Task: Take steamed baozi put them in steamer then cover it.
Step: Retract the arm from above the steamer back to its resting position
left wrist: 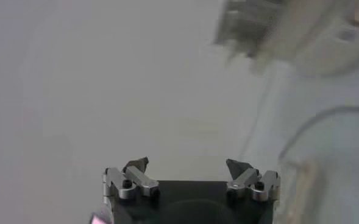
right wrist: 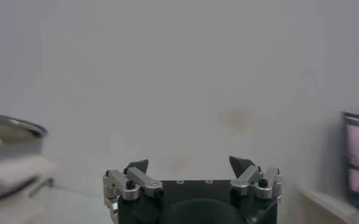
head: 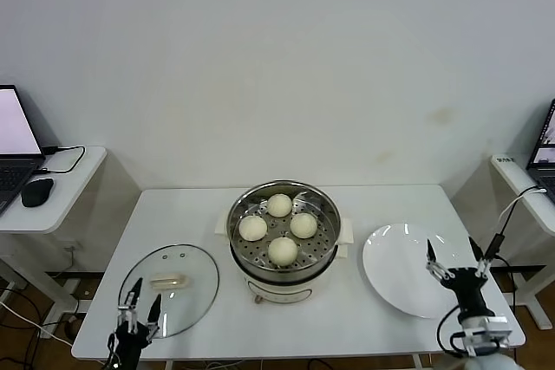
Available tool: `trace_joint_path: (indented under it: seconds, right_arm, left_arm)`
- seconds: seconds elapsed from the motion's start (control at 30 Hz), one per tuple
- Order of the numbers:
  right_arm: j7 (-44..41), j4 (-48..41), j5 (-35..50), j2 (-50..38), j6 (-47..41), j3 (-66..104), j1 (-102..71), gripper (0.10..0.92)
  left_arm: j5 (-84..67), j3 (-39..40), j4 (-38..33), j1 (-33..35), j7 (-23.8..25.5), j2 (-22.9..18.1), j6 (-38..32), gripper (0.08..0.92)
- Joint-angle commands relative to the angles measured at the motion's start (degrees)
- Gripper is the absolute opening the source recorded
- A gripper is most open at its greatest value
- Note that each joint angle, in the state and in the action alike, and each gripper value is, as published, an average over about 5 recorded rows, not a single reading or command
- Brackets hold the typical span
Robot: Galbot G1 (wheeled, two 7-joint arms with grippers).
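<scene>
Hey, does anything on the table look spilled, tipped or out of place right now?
Nothing stands out. Four baozi sit in the steamer, the cover lies flat to its left, and the plate sits to its right. Nothing spilled.

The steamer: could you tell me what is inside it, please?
Four baozi sit on the steamer's perforated floor, uncovered. The lid lies beside it. What is below the floor is hidden.

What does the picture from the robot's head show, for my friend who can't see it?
Four cream-white baozi sit inside a shiny steamer at the middle of a white table. Its glass cover lies flat to the left, an empty white plate to the right. At the near edge, the left end effector and right end effector hang open, holding nothing.
</scene>
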Motion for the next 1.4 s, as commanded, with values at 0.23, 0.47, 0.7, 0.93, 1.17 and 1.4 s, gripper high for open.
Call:
trace_joint_path:
  seconds: [0.23, 0.47, 0.7, 0.93, 1.17, 1.4]
  right_arm:
    - [1.03, -0.96, -3.66, 4.52, 2.52, 3.94, -5.23, 0.823]
    - [0.95, -0.75, -3.99, 5.69, 2.86, 4.48, -5.78, 0.823]
    - [0.94, -0.58, -4.43, 6.39, 3.02, 4.94, -6.17, 0.823]
    - [0.94, -0.55, -4.75, 6.66, 3.05, 5.11, -6.40, 0.823]
    - [0.89, -0.71, -5.00, 6.60, 3.09, 5.08, -6.51, 0.823]
    - [0.86, -0.75, -5.21, 6.55, 3.07, 4.92, -6.46, 0.823]
  left_arm:
    - [8.37, 3.02, 12.91, -12.26, 3.02, 4.63, 0.80, 0.823]
    - [7.28, 5.39, 17.51, -18.44, 4.62, 6.78, 1.53, 0.823]
    - [6.67, 7.24, 20.43, -22.54, 5.48, 7.75, 1.94, 0.823]
    - [5.57, 8.56, 22.39, -25.40, 6.19, 8.15, 2.14, 0.823]
    - [4.58, 9.11, 23.51, -26.28, 6.72, 8.04, 2.19, 0.823]
    - [4.22, 9.21, 23.61, -25.96, 6.99, 7.99, 2.02, 0.767]
